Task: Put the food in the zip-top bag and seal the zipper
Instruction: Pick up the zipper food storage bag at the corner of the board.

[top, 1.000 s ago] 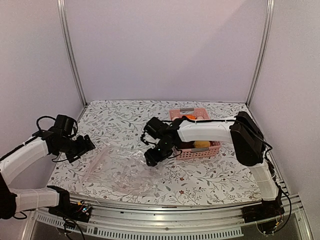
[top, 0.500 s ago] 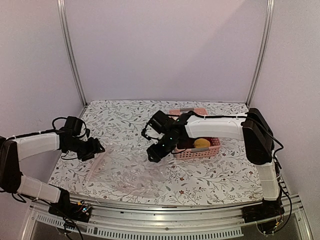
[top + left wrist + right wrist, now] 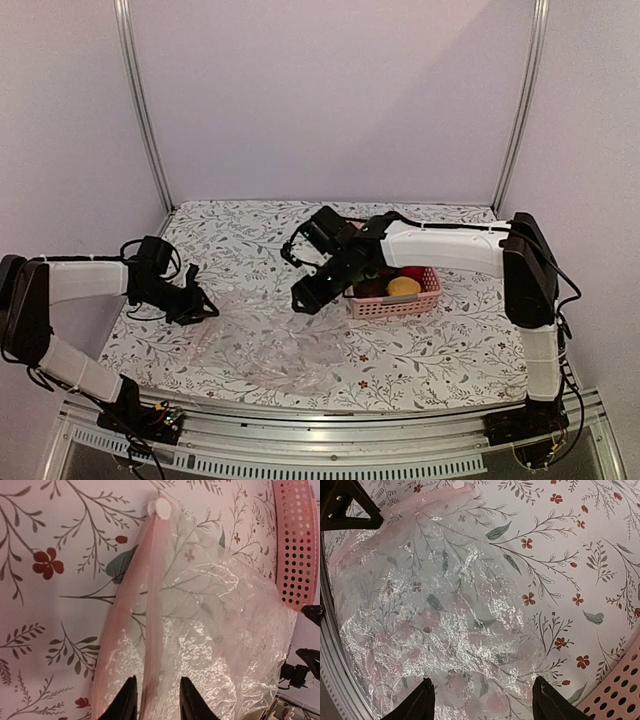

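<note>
Our left gripper straddled the zipper of the zip-top bag lying near-centre, jaws narrowly apart; our right gripper hung spread, empty; the food waited in the basket; a shallow pinch could slip.

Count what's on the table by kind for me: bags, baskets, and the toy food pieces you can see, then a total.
Zip-top bag: 1
Pink basket: 1
Toy food pieces in view: 3, a dark red piece, a red piece and a yellow piece in the basket; the right arm hides part of it
Total: 5
</note>
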